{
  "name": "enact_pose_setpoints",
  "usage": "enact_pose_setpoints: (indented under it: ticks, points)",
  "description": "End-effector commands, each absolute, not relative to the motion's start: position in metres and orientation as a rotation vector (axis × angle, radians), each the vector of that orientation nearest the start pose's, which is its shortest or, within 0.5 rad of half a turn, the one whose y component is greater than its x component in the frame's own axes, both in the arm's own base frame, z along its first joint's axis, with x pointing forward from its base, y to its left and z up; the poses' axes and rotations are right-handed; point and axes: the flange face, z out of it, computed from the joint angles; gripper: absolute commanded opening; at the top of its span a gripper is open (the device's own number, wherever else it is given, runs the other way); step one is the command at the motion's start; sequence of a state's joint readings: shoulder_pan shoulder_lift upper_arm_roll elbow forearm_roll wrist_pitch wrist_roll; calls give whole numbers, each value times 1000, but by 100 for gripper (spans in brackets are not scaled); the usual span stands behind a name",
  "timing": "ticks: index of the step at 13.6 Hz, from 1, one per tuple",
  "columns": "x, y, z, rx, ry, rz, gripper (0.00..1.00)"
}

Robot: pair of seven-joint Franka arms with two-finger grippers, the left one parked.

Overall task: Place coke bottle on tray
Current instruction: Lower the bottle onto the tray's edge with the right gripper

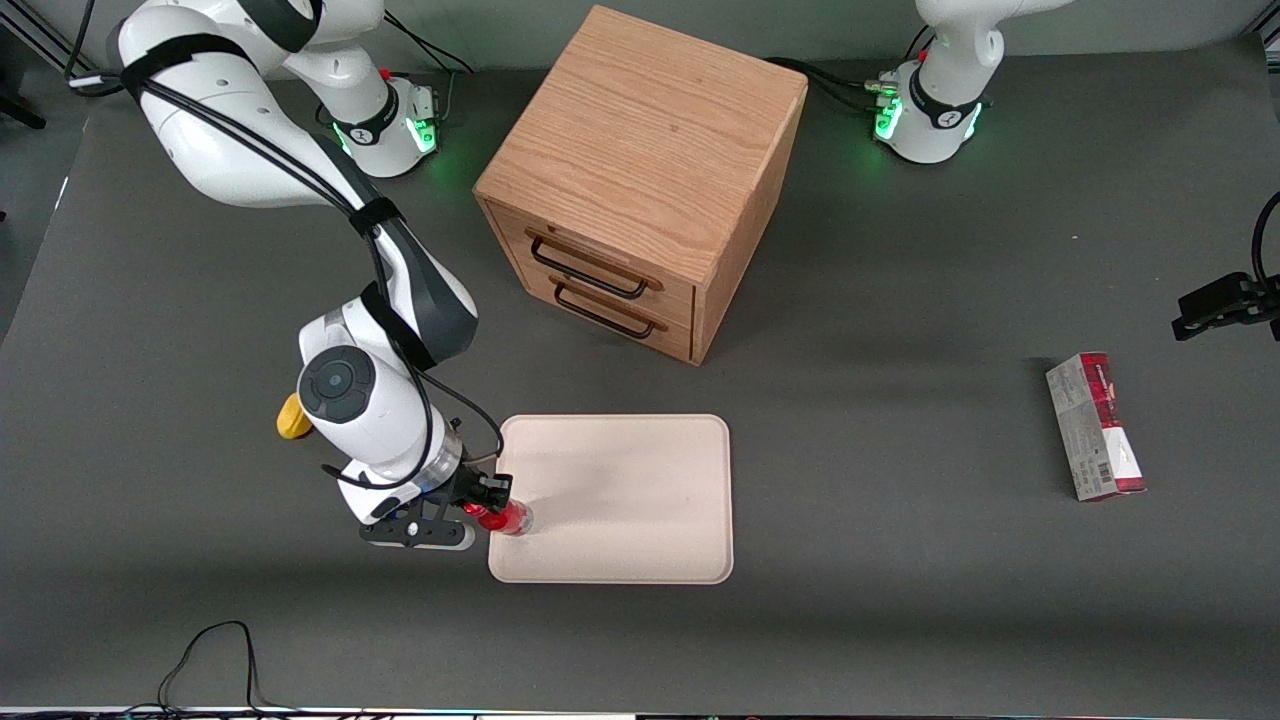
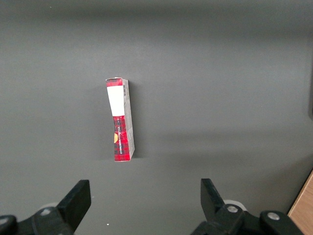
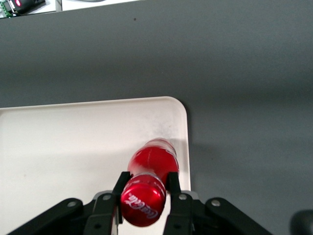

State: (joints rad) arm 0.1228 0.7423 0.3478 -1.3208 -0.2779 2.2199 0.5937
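Observation:
The coke bottle [image 1: 507,517] [image 3: 152,166], small and red with a red cap, stands upright on the cream tray [image 1: 640,480] [image 3: 73,142]. It is close to the tray's rim, at the corner nearest the front camera on the working arm's end. My right gripper [image 1: 488,500] [image 3: 147,180] comes down over it from above. The fingers [image 3: 173,182] are shut on the bottle's neck, just below the cap. The bottle's base is hidden in the right wrist view.
A wooden drawer cabinet [image 1: 640,180] stands farther from the front camera than the tray. A yellow lump [image 1: 289,418] is part of the working arm's wrist. A red-and-grey carton [image 1: 1095,425] [image 2: 121,120] lies toward the parked arm's end. A black cable [image 1: 215,650] loops near the table's front edge.

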Motion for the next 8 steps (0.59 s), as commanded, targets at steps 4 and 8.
enact_pose_setpoints:
  ticks: [4,8]
  points:
    - [709,280,326,-3030,141,-326,9]
    - [706,280,319,-3037,136,-307,28]
